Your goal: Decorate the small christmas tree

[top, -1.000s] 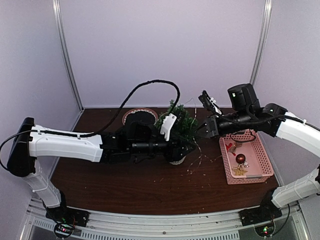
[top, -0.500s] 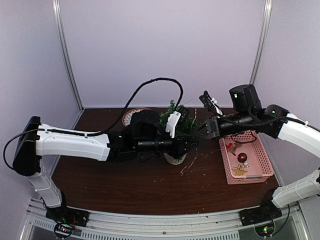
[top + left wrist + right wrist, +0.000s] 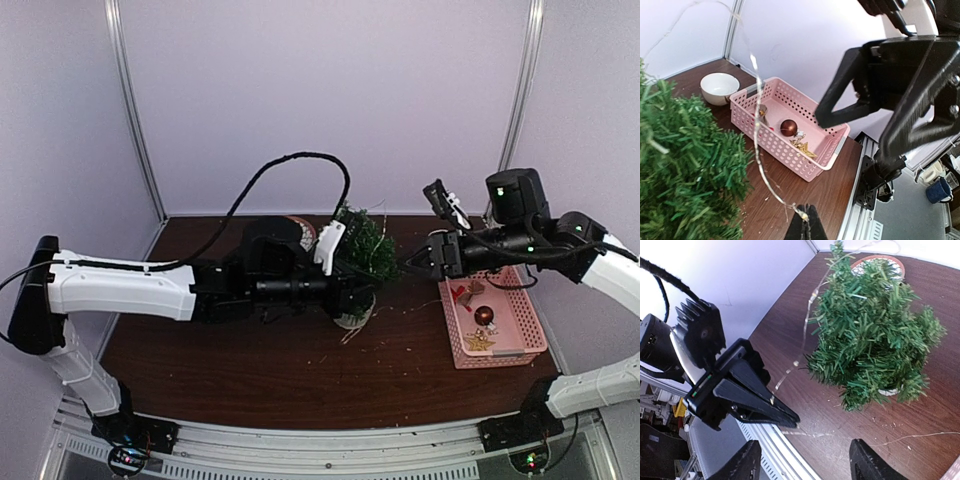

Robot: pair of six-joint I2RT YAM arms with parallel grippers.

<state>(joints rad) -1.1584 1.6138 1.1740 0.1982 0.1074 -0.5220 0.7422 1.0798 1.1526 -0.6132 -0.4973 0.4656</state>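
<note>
Two claws logged.

Left claw [image 3: 806, 227]: tips pressed fully together, pinching a thin light wire [image 3: 758, 116] right at the tips. The wire climbs from the pinch and arcs up past the needles, with small beads along it.

Right claw [image 3: 805, 442]: fingers spread wide, nothing between them, touching nothing. It hangs in the air at 3 o'clock of the tree, tips aimed at the foliage and clear of it.

Small christmas tree [image 3: 362, 245]: upright in its white pot [image 3: 352, 318] on the brown table [image 3: 250, 370], a little toward 12 o'clock of centre. The left claw sits high on the tree's 4 o'clock side, well above the pot.

Pink basket [image 3: 771, 145]: at 3 o'clock of the tree, apart from it, under the right arm. A red bauble [image 3: 788, 127] and a gold star [image 3: 804, 147] lie inside, side by side. White bowl [image 3: 720, 92] just beside one short end of the basket.

Against one second ago:
- Left claw was part open and is now closed on the wire.
- Right claw was closed at the tree's 3 o'clock edge, among the branch tips. It is now spread and drawn back toward 3 o'clock, with a gap to the needles.
- Tree and pot are in about the same spot.
- Glints of loose wire on the table have shifted from 4 o'clock of the pot to its 6 o'clock.
</note>
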